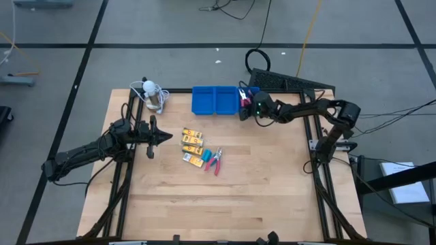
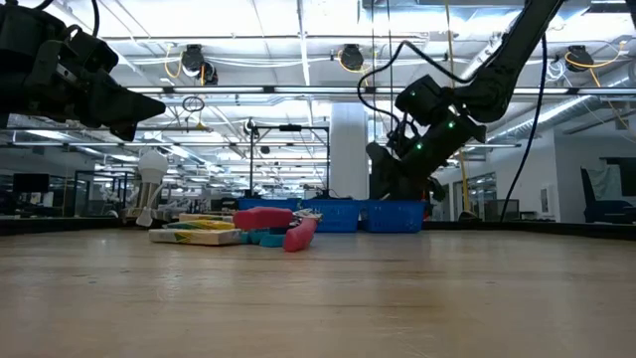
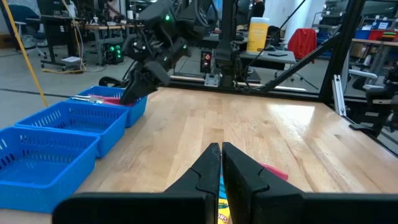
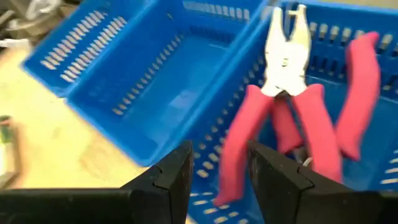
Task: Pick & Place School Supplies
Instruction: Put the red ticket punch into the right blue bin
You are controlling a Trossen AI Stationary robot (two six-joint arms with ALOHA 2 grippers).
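The tray [image 1: 214,100] sits at the counter's [image 1: 272,184] far edge, near the middle. Beside the tray's left end, at the far-left corner, stands the round object with its coiled cable [image 1: 151,94]. The right hand [image 1: 244,102] hangs over the tray's right-end compartment, with a pair of pliers [image 4: 292,118] in that compartment just beyond its fingers. Near the counter's centre lie the packets [image 1: 193,144], stacked front to back, with another handled tool [image 1: 216,160] just to their right. The left hand [image 1: 163,137] hovers left of the packets, above the counter
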